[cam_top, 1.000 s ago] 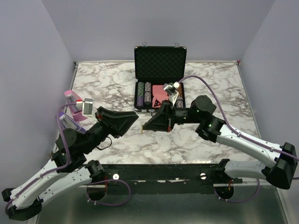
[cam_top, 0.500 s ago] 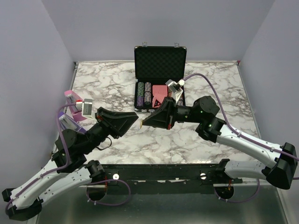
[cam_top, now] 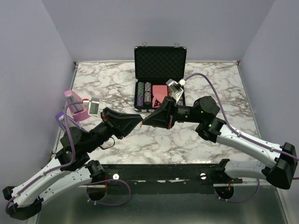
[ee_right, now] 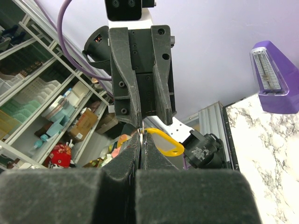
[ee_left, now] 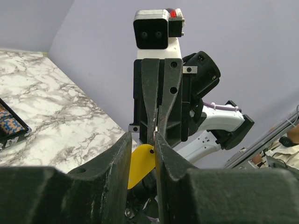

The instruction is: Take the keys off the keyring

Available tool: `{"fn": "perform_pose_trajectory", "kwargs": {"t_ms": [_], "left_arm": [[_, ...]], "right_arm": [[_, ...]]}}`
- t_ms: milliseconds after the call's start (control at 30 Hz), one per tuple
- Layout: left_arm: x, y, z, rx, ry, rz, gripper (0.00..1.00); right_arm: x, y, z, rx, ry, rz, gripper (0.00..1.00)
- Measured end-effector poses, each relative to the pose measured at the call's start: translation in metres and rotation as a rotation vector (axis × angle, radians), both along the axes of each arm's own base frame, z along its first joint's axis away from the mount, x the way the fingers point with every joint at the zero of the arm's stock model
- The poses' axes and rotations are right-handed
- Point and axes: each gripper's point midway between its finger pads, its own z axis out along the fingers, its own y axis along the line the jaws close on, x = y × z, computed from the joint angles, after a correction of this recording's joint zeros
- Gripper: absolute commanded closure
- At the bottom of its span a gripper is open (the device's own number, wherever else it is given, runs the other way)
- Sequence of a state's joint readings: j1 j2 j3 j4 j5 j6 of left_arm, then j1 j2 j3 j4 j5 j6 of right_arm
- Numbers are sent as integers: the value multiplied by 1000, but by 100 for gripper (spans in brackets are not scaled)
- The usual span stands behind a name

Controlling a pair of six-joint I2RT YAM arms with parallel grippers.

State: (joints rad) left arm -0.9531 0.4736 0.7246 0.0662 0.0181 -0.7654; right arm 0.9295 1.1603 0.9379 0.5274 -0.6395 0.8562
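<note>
Small yellow-orange plastic keyring hangs in the air over the near-middle of the marble counter, in front of the open black chip case. Since a second ago the left gripper has moved in to meet the right gripper, and its jaws have narrowed. They now flank the tag closely; can't tell if they touch it. Right gripper is fully closed at the tag's top end. Keys too small to make out.
</note>
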Motion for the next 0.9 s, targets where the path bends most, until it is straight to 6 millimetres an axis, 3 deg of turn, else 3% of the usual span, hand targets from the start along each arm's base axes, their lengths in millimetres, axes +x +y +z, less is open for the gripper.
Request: {"fn": "perform_pose_trajectory", "kwargs": {"t_ms": [467, 767, 900], "left_arm": [[-4, -3, 1, -4, -7, -26, 77], [-4, -5, 2, -7, -7, -36, 99], [-4, -6, 2, -7, -7, -38, 100]], "right_arm": [[1, 2, -2, -3, 3, 1, 99], [1, 3, -2, -4, 10, 3, 99], [1, 3, -2, -3, 10, 4, 99]]}}
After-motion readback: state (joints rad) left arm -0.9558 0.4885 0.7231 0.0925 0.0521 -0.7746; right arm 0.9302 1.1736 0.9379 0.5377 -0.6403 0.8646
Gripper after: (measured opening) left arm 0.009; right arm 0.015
